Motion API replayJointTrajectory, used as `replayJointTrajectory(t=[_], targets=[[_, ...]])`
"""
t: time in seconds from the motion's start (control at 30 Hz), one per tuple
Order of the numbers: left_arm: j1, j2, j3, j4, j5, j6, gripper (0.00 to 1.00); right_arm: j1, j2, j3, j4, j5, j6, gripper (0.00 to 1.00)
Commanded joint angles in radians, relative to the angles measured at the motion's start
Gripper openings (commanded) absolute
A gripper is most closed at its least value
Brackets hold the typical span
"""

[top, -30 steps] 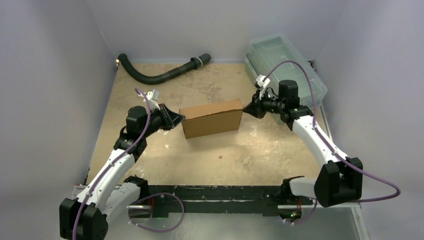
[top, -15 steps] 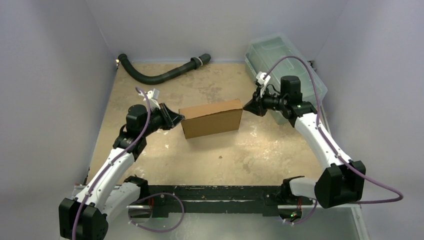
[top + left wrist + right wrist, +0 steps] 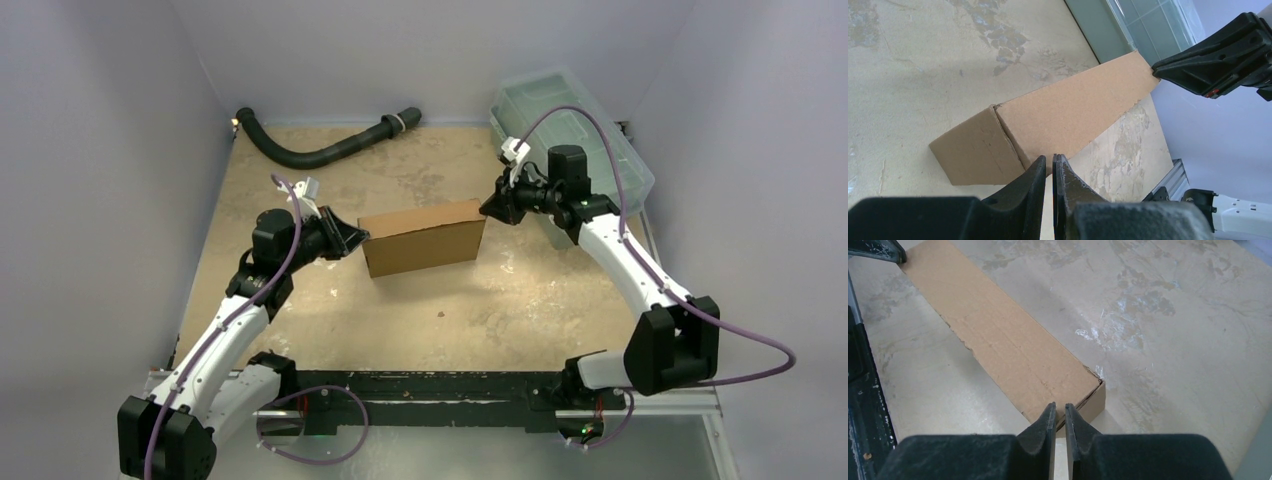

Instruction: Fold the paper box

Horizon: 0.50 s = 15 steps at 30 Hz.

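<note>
Brown corrugated cardboard, unprinted and matte, makes up the shallow rectangular paper box [image 3: 423, 236], which stands closed and upright in the middle of the sandy, blotch-worn table [image 3: 450, 310], its right end angled slightly toward the back. A black ribbed hose [image 3: 320, 152] curves along the rear left of the table, and a clear greenish plastic lidded bin [image 3: 560, 125] sits at the rear right.

From above, the black two-finger left hand [image 3: 1049, 162] meets the box's left end and the black two-finger right hand [image 3: 1060, 410] meets its upper right corner, but the fingers cannot be told apart there. The wrist views show them. On each hand the two wedge-shaped fingers stand almost together, with only a thin slit between, and no cardboard is visibly pinched in either slit.

The left wrist view shows the folded end panel with its vertical seam and the smooth long side running away to the far corner, where the right hand's tip touches. The right wrist view shows the long top face with faint fluting lines, a ragged nick along one long edge, and the left hand's tip at the far corner.
</note>
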Motion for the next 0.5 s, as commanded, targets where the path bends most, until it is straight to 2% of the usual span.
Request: replayJointTrajectory(t=[0.0,0.47], targets=[[0.007,0.016,-0.001,-0.099,-0.023,0.036,0.11,0.002,0.000,-0.053,-0.007,0.067,0.005,0.12],[0.007,0.016,0.013,-0.099,-0.006,0.030,0.12,0.019,0.097,-0.083,-0.105,0.059,-0.052,0.10]])
